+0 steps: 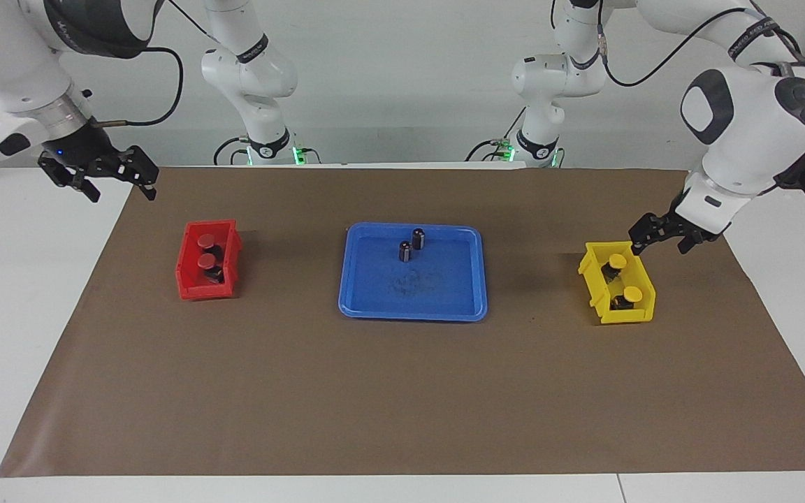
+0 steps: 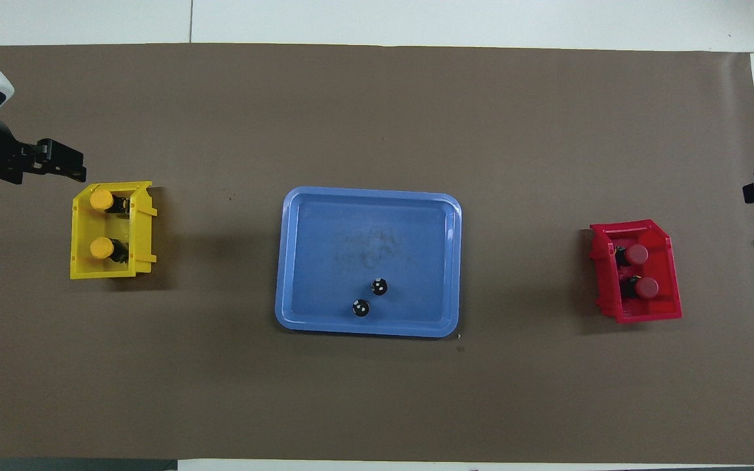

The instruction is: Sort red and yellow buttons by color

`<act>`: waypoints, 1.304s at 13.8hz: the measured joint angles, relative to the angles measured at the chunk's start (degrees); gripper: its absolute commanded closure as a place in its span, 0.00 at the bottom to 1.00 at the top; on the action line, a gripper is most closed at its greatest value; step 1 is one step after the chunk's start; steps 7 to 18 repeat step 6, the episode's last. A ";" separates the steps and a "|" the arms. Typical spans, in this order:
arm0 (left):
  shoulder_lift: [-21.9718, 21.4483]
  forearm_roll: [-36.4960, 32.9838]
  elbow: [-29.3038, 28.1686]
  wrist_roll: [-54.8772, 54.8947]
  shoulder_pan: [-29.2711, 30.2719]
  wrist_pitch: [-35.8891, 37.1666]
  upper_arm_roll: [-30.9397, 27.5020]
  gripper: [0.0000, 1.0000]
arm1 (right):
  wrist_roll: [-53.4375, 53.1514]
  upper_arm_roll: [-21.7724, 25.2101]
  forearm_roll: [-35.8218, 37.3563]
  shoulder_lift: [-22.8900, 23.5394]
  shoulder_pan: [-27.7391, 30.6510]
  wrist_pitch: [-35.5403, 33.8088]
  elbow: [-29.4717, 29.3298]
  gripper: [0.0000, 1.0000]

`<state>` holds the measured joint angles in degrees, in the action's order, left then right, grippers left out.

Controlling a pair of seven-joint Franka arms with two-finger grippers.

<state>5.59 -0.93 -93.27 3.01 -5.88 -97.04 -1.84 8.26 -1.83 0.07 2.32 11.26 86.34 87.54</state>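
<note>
Both red buttons (image 1: 203,251) sit in the red bin (image 1: 189,286) at the frame's left, both yellow buttons (image 1: 624,278) in the yellow bin (image 1: 595,290) at its right, so the sorting looks finished. Only two capless dark cylinders (image 1: 411,246) remain in the blue tray (image 1: 413,311) mid-frame. The right claw (image 1: 98,178) at upper left and left claw (image 1: 664,232), just above the yellow bin, hang spread wide and empty.

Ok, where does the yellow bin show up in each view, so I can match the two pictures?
Facing view: the yellow bin sits at the picture's right, toward the left arm's end of the table, two yellow buttons inside.
Overhead view: the same bin sits at the picture's left.
Shared landmark: the blue tray in the middle, between the yellow bin and the red bin.
</note>
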 measured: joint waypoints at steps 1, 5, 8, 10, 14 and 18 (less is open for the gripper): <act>-1.72 -0.25 0.11 0.67 -0.89 1.43 0.12 0.00 | -0.71 1.23 0.00 -0.10 -1.12 -0.18 -0.02 0.00; -7.02 -0.29 0.15 4.84 -1.22 7.04 -0.08 0.00 | -2.04 1.83 0.09 -0.84 -2.69 -1.58 0.00 0.00; -7.45 -0.29 0.19 6.11 -1.16 7.91 -0.25 0.00 | -2.05 1.86 0.10 -0.84 -2.68 -1.58 0.01 0.00; -7.45 -0.29 0.19 6.11 -1.16 7.91 -0.25 0.00 | -2.05 1.86 0.10 -0.84 -2.68 -1.58 0.01 0.00; -7.45 -0.29 0.19 6.11 -1.16 7.91 -0.25 0.00 | -2.05 1.86 0.10 -0.84 -2.68 -1.58 0.01 0.00; -7.45 -0.29 0.19 6.11 -1.16 7.91 -0.25 0.00 | -2.05 1.86 0.10 -0.84 -2.68 -1.58 0.01 0.00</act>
